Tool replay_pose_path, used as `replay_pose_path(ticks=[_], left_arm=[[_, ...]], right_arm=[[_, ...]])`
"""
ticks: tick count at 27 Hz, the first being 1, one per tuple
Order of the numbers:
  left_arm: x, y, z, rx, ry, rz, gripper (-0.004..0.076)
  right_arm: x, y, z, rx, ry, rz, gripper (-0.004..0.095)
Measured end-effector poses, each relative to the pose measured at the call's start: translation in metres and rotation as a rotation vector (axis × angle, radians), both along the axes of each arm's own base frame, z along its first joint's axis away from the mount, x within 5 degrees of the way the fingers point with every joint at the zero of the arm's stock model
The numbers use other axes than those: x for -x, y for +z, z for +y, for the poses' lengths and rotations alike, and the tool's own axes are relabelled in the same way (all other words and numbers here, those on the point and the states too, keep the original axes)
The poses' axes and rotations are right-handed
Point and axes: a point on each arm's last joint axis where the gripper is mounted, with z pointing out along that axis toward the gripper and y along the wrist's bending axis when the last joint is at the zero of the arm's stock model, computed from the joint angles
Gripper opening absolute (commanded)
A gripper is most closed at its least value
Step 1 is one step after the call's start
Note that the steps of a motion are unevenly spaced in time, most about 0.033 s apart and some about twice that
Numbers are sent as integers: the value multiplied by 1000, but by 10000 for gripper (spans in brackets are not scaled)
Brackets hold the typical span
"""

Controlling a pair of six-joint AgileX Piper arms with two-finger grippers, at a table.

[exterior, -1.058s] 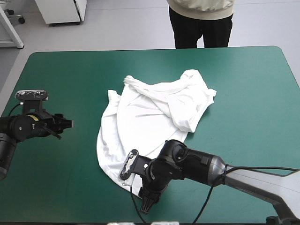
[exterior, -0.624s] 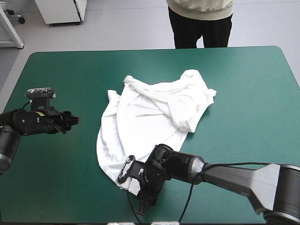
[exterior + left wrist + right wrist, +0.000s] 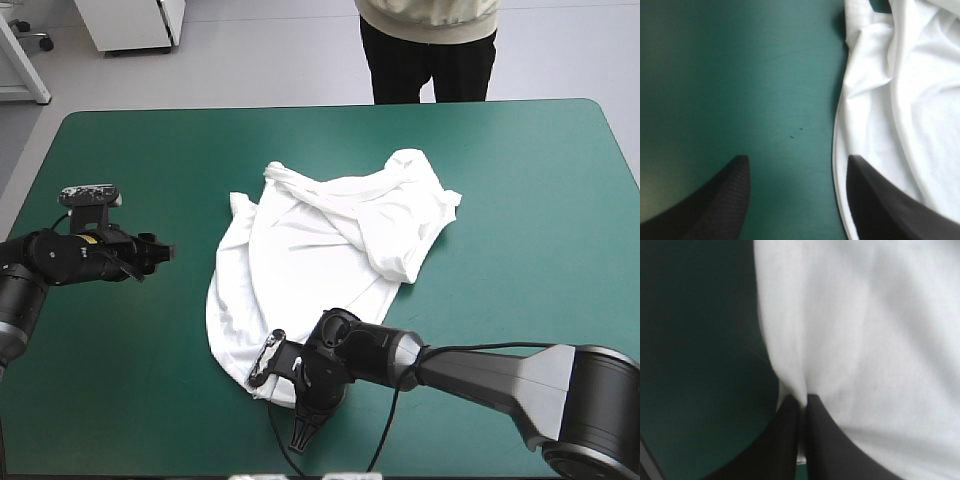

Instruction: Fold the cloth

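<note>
Beginning the fold, you have the right gripper (image 3: 803,400) clamped on the near hem of the T-shirt (image 3: 330,250), which lies rumpled and unfolded mid-table on the teal-green cover (image 3: 520,200), while the left gripper (image 3: 796,160) hovers, fingers apart, at its left edge.

T-shirt (image 3: 320,250) is spread at the middle of the surface (image 3: 530,300). Left end effector (image 3: 163,251) is held left of the T-shirt, near its edge. Right end effector (image 3: 803,399) is clamped on the T-shirt's near hem.
</note>
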Motion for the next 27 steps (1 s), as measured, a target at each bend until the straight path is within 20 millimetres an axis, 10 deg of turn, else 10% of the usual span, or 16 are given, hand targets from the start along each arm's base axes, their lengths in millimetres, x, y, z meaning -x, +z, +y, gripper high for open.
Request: replay_pose_path(ticks=[9,19,27], left_arm=[[-43,-1,-11,161,-72,-19,420],[-93,-35,-10,145,-85,8,420],[-143,-53,-52,121,-193,-11,420]], right_arm=[[6,43,-39,73,-83,-80,0],[3,37,-32,44,-101,-84,-17],[2,34,-29,30,-125,-82,-17]])
